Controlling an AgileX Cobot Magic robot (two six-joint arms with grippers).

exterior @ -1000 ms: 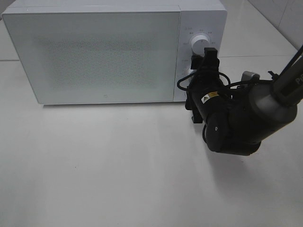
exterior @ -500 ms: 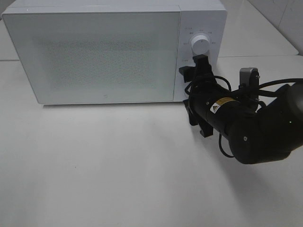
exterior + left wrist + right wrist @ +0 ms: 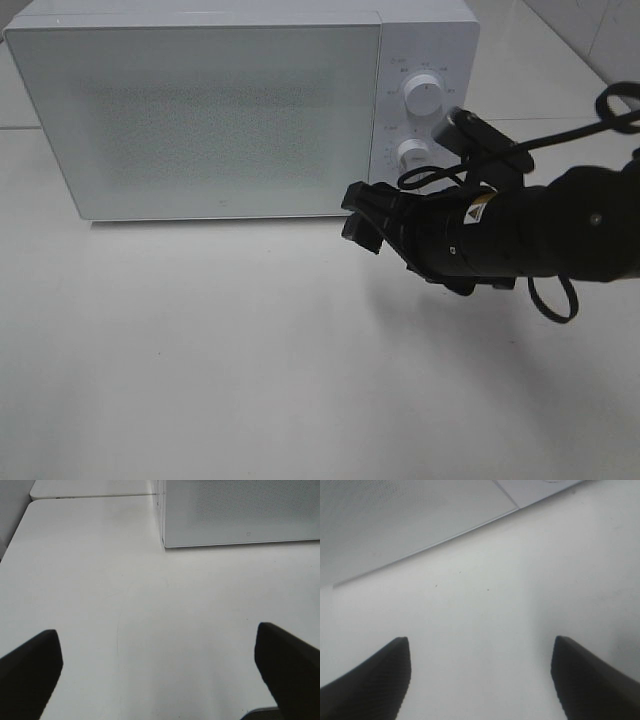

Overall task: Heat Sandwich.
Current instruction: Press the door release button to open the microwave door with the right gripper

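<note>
The sandwich is out of view. The white microwave (image 3: 200, 110) stands at the back of the table with its door shut. My right gripper (image 3: 357, 214) hangs just in front of the door's lower right corner, pointing left, away from the upper knob (image 3: 424, 97) and lower knob (image 3: 411, 153). It is open, with only bare table between its fingers (image 3: 380, 677); the microwave's base edge (image 3: 420, 525) lies beyond them. My left gripper (image 3: 160, 647) is open and empty over the table, facing the microwave's left front corner (image 3: 165, 525). It does not show in the exterior high view.
The white table (image 3: 250, 360) stretches in front of the microwave. The right arm's black body and looping cable (image 3: 545, 285) hover over the table's right part. A table seam (image 3: 90, 496) runs behind the microwave's left side.
My right arm has swung off the knob panel, down and to the left, uncovering the lower knob. The gripper now points left at the door's lower corner. Its jaws stayed open.
</note>
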